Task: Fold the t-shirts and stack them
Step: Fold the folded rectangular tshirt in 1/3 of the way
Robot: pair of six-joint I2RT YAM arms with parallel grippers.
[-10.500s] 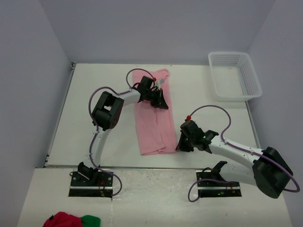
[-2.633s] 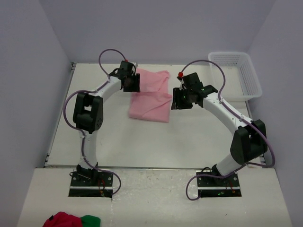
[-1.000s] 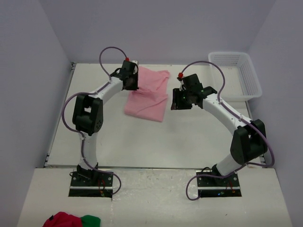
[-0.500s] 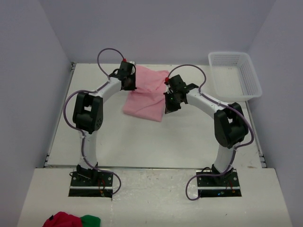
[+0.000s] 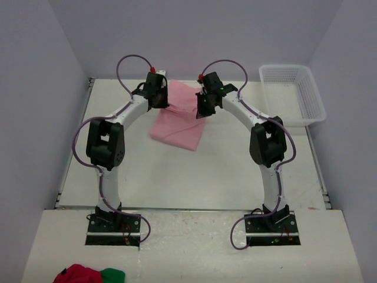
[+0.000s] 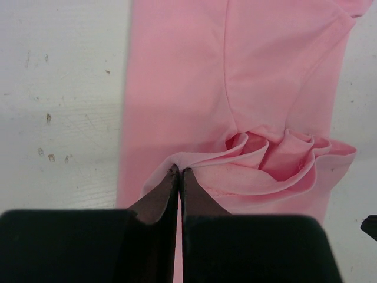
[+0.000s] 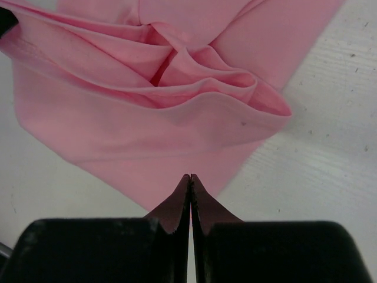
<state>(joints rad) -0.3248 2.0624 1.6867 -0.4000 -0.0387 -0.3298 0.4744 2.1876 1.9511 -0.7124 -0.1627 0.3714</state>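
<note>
The pink t-shirt (image 5: 175,125) lies half-folded at the far middle of the table (image 5: 118,171). My left gripper (image 6: 178,172) pinches its bunched edge and my right gripper (image 7: 189,177) is shut on nothing above the shirt. I should grip a corner with the right, then lift both evenly so the fold lands square.

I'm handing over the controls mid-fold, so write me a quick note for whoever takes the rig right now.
Left claw: shut, pinching a raised fold of the pink t-shirt.
Right claw: shut at the shirt's opposite edge; it holds no cloth.
Shirt: far middle of the table, partly folded, layers bunched.
Left to do: finish the fold, flatten it, stack.
</note>
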